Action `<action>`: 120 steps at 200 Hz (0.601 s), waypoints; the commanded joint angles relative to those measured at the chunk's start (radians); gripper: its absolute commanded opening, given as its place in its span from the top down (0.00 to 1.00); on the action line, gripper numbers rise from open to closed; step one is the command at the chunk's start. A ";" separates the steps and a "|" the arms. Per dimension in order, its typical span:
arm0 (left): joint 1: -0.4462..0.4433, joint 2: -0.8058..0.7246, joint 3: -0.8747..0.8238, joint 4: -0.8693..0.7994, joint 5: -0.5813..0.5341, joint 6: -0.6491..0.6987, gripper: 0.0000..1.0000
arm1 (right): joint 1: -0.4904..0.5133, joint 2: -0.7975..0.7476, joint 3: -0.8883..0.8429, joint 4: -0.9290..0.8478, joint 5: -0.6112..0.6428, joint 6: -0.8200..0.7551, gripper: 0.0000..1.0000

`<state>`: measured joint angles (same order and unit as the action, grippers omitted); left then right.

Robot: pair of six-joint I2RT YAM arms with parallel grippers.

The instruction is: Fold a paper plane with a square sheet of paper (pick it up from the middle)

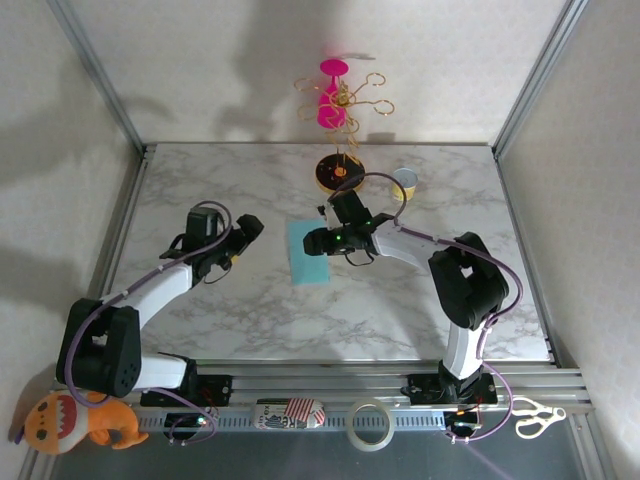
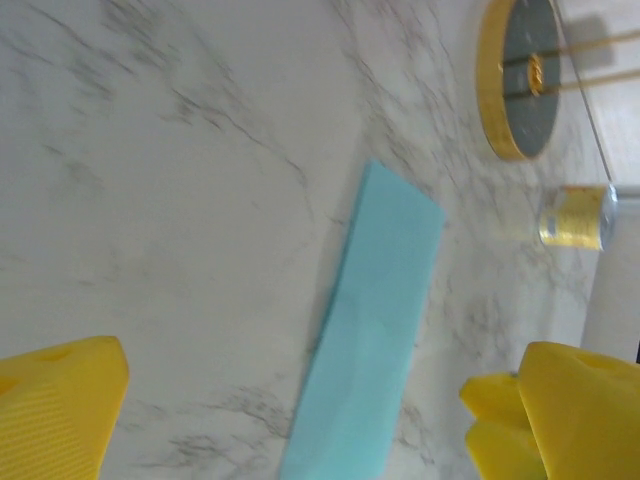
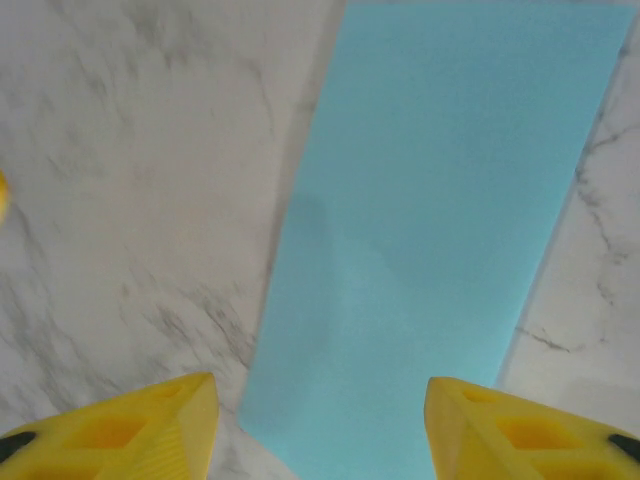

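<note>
Two spread hands, left hand (image 1: 250,228) near teal paper (image 1: 303,262), right hand (image 1: 315,241) over it, stand base (image 1: 338,173) and cup (image 1: 405,181) behind.

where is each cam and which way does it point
Top: above, behind the arms, looking down on the table; shows both arms, left hand, right hand.
Left wrist: looks slantwise over the paper toward the stand base; its yellow fingers.
Right wrist: looks down close on the paper; its fingers.
All three share the paper.

One teal paper (image 1: 306,256), one stand base (image 1: 339,173), one cup (image 1: 405,182), one tape roll (image 1: 368,425), one plush toy (image 1: 75,422)
</note>
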<state>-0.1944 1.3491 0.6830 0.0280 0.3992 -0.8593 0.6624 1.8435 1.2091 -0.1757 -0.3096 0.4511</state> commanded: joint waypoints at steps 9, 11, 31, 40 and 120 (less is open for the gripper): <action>-0.069 0.037 -0.020 0.055 0.032 -0.046 0.00 | -0.001 0.015 -0.025 0.088 0.015 0.174 0.43; -0.074 0.041 -0.020 0.057 0.032 -0.049 0.00 | -0.001 0.019 -0.023 0.087 0.015 0.176 0.43; -0.108 0.063 -0.023 0.076 0.034 -0.065 0.00 | -0.001 0.062 0.005 0.065 0.025 0.190 0.44; -0.118 0.074 -0.024 0.082 0.036 -0.072 0.00 | -0.001 0.081 0.016 0.055 0.033 0.195 0.44; -0.192 0.164 -0.020 0.118 0.088 -0.092 0.03 | -0.007 0.189 0.028 -0.011 0.040 0.207 0.49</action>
<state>-0.3664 1.4883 0.6617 0.1314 0.4541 -0.9440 0.6586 2.0033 1.2400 -0.1276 -0.2966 0.6418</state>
